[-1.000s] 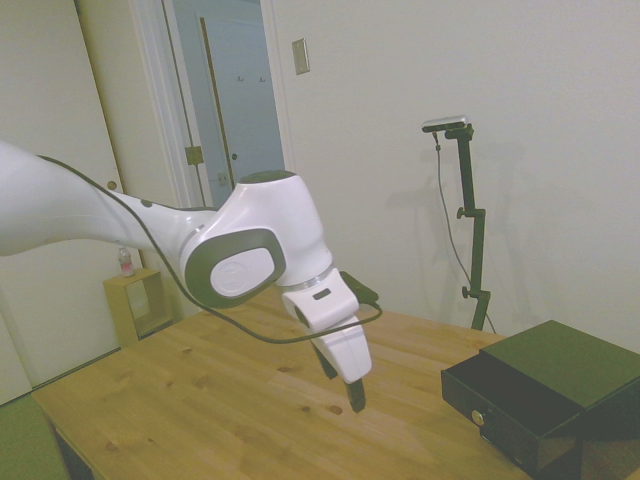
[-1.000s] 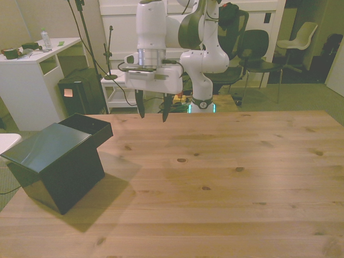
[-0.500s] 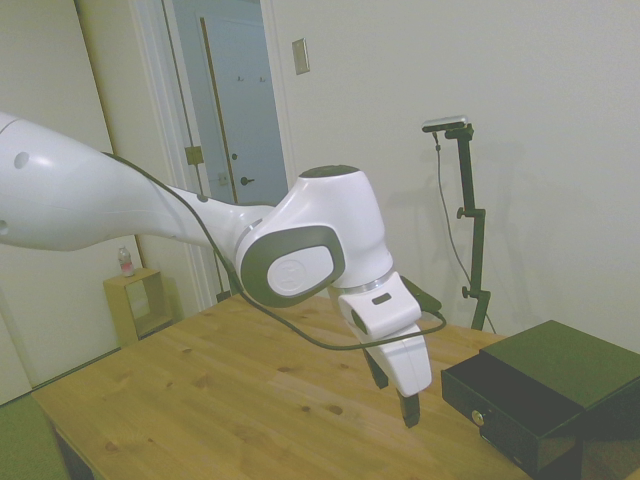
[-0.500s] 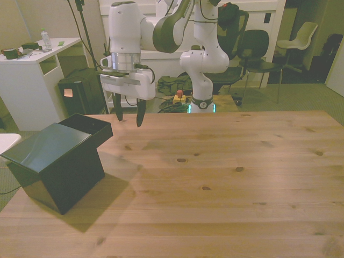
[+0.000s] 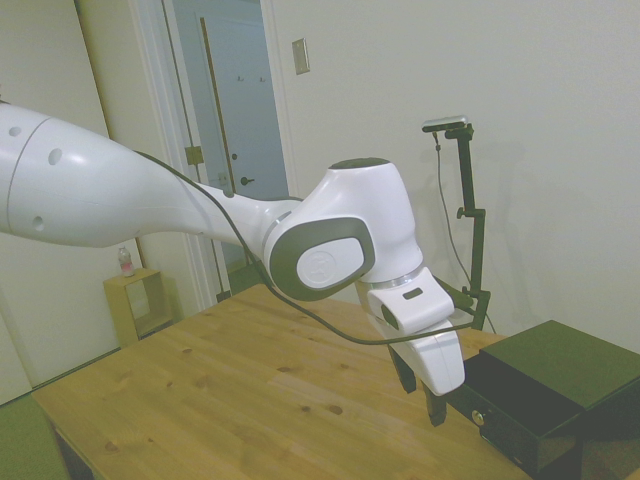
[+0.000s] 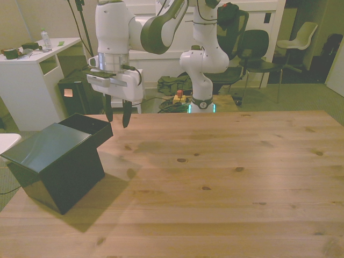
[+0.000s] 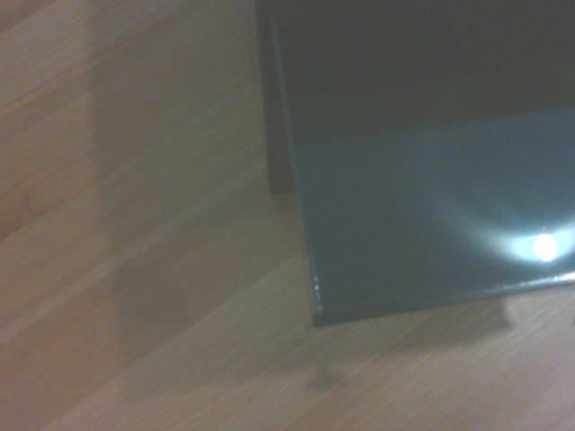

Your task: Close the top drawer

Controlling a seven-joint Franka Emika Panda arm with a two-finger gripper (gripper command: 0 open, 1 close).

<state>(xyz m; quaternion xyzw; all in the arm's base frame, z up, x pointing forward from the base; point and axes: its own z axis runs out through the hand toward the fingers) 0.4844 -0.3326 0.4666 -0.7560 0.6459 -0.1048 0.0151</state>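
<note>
item: glossy black top drawer (image 5: 497, 406) with small round gold knob (image 5: 478, 417), standing pulled out of its black box cabinet (image 6: 51, 164) on the wooden tabletop (image 6: 226, 177).
handling: likely rigid, light-sliding; push flat on the front, no grasp needed; two-finger gripper (image 6: 115, 114) empty, fingers apart, just beside the drawer front.

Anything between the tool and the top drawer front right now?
Nothing. In the front view the tool hangs open just beyond the top drawer, with only a narrow strip of bare table between. The side view overlaps them, so it cannot confirm this.
</note>
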